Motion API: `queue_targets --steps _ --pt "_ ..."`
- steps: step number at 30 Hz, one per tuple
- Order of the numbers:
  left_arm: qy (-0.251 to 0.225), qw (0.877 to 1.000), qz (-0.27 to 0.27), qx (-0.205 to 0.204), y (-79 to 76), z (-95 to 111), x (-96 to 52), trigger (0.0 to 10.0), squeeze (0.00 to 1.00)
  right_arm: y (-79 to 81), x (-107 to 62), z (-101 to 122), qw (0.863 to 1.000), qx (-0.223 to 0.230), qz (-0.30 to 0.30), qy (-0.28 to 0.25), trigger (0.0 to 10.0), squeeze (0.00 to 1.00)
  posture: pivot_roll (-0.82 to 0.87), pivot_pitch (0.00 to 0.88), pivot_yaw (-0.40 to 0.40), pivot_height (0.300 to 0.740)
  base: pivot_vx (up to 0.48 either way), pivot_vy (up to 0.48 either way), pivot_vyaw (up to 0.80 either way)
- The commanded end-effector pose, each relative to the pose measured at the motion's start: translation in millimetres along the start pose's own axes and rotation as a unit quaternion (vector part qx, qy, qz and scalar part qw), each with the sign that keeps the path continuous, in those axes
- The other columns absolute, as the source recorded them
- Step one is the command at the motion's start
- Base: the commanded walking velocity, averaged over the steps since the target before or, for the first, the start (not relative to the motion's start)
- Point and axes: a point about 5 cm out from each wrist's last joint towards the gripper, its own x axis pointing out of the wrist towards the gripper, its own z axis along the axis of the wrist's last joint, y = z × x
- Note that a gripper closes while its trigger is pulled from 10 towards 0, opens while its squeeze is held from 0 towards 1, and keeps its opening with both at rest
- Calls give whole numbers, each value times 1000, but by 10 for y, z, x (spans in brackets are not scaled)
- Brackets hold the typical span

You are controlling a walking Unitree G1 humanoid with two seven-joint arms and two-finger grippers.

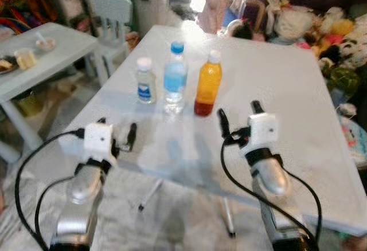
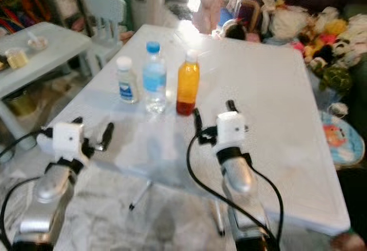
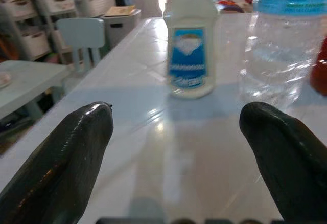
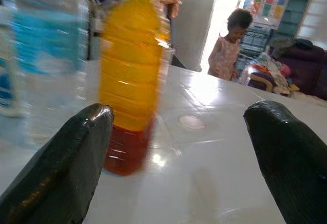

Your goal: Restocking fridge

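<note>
Though blurred, blue-labelled small bottle (image 3: 190, 40).

orange bottle (image 4: 132, 75) blurred, cap cropped, water bottle (image 4: 43, 55) edge-cut

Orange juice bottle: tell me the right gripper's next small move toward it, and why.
Probably shift the right gripper slightly toward the robot's left, then forward. Its fingers are open and hold nothing, and the orange juice bottle stands upright on the white table just ahead, left of the line between the fingers. The water bottle stands close beside it, so a centred approach seems safer.
</note>
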Motion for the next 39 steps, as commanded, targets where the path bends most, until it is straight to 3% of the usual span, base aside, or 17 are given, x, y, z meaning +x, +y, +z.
queue_targets --steps 1,12,20,28,39 --pt "-11 1000 -10 -7 -81 44 33 10000 0 -107 -20 4 1000 -4 -14 2 10000 0 7 0 -8 740 0 0 0" --pt "-4 1000 11 7 -41 18 4 10000 0 -126 32 37 1000 -4 -5 -5 10000 0 5 0 -2 740 0 0 0" --pt "5 998 55 35 114 22 -38 10000 0 -170 266 141 999 -7 32 -27 10000 0 42 10 7 740 0 0 0" --pt "8 996 71 57 208 58 -175 10000 0 -307 655 460 995 -22 51 -78 10000 0 100 46 18 740 0 0 0" --pt "18 993 82 79 324 120 -314 10000 0 -138 908 682 984 -22 126 -122 10000 0 157 85 39 740 0 0 0"
